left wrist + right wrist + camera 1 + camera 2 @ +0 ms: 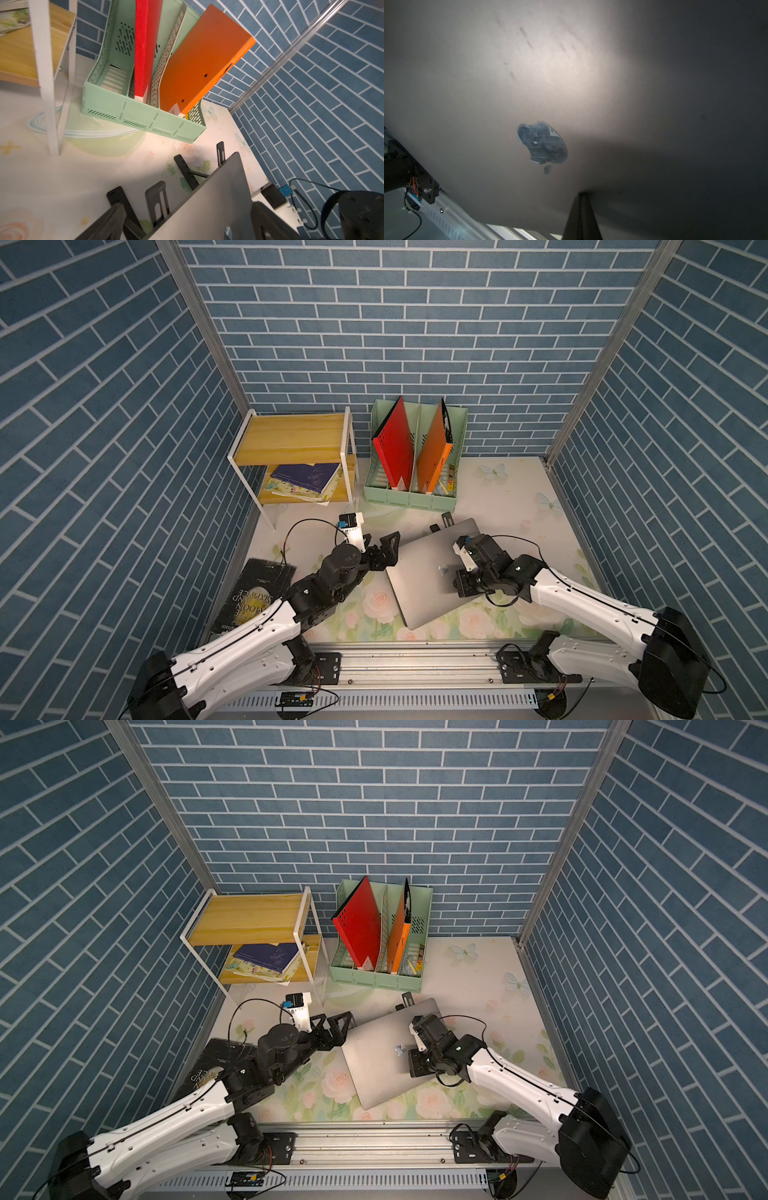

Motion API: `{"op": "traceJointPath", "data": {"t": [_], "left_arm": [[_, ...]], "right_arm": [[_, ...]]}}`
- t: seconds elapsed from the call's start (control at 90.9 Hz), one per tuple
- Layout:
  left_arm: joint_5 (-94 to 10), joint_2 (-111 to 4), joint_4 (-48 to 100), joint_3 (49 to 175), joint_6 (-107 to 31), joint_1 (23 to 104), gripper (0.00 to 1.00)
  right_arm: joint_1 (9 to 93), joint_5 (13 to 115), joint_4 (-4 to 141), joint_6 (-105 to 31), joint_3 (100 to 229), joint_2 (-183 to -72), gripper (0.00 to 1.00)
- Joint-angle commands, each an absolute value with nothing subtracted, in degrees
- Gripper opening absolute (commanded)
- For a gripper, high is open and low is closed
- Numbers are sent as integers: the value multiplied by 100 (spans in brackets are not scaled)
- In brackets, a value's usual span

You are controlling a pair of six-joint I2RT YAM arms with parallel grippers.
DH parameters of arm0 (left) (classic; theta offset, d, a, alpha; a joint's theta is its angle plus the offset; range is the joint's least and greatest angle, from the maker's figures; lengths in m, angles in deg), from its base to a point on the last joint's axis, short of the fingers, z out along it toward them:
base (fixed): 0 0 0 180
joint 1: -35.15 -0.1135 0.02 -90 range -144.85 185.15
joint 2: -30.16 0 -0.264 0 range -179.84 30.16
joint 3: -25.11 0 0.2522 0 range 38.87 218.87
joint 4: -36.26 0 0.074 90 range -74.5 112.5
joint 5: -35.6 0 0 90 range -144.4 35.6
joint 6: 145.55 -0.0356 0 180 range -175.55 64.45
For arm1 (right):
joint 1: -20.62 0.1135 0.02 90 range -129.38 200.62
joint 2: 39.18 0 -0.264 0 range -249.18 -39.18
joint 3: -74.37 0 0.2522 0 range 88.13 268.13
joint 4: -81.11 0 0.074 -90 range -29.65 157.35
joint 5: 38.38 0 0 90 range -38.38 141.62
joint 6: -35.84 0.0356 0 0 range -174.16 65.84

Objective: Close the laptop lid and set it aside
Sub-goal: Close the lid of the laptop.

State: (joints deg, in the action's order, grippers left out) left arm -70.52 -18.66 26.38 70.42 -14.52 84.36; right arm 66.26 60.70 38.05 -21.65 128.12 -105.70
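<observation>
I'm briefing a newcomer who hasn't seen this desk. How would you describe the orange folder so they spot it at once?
Against the back brick wall, beside the wooden shelf, stands a mint-green file rack. Two folders lean in it. The orange folder is the one farther from the shelf, its colour setting it apart from the red folder alongside.

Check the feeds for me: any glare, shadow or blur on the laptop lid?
Right wrist view: a bright glare patch on the lid, falling into deep shadow on one side; the apple logo is blurred. Left wrist view: the lid reads dark and soft up close, the green file rack crisp. Both top views: even light, brick walls splayed by the wide lens.
</observation>
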Motion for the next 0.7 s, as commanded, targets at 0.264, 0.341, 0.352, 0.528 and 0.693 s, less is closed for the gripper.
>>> {"op": "traceJointPath", "data": {"t": [0.264, 0.341, 0.352, 0.528, 0.693], "left_arm": [[-7777, -1761, 1528, 6878, -1098, 8476, 100], [-7808, -1654, 1508, 6835, -1017, 8472, 100], [-7811, -1630, 1505, 6767, -1006, 8472, 100], [-7736, -1237, 1469, 6428, -794, 8473, 100], [-7058, -721, 1648, 5957, -474, 8464, 100]], "right_arm": [[6529, 5757, 4050, -2438, 12620, -10832, 5], [6520, 5692, 4055, -2484, 12603, -10782, 6], [6519, 5686, 4055, -2491, 12598, -10773, 6], [6478, 5644, 4161, -2641, 12601, -10414, 12], [6130, 5897, 4871, -2642, 12266, -9162, 43]]}}
